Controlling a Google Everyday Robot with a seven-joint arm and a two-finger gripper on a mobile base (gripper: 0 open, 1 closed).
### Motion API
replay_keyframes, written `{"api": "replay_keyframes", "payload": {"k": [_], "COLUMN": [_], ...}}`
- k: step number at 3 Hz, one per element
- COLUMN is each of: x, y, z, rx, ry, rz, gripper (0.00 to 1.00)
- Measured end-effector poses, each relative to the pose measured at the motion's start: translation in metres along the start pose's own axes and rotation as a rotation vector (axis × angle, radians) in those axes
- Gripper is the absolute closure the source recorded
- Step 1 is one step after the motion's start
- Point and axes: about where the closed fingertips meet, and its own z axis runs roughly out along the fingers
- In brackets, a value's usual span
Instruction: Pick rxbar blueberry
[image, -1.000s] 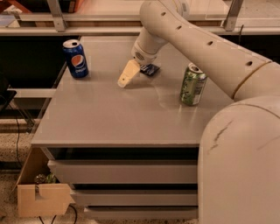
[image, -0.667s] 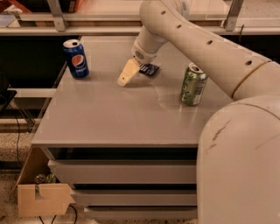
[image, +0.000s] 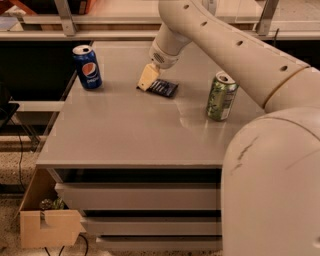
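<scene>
The rxbar blueberry (image: 164, 88) lies flat on the grey table (image: 125, 135), to the right of the Pepsi can (image: 87, 66) and a little nearer to the cam than that can, w/ its long side a bit slanted. The gripper (image: 148, 78) is low over the table btw. the Pepsi can and the bar, at the bar's end which faces the can, and its pale tip touches or almost touches the wrapper. Whether the gripper is open or closed I cannot tell from this angle, and also not whether the bar is already taken. A green can (image: 221, 96) stands upright farther right of the Pepsi can, beyond the bar, well apart from the gripper. In my judgement the main risk is the bar itself: it is very thin and flat, so the grip may close above it, or catch only the wrapper edge, and then it slips out at the lift. Contact at one end only can also push or turn the bar on the smooth top, away from the Pepsi can, so the closing misses it. If the gripper goes too low it presses on the table instead of getting under the edge. The Pepsi can seems far enough to be safe, but the big arm passes near the green can, so a wide move at lifting could tip it, I think
</scene>
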Motion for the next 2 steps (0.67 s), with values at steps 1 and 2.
{"api": "replay_keyframes", "payload": {"k": [1,2], "x": [-0.0019,-0.0101], "y": [-0.0006,-0.0080], "z": [-0.0035,-0.0118], "rx": [0.000,-0.029], "ry": [0.000,-0.012], "rz": [0.000,-0.018], "gripper": [1.00,1.00]}}
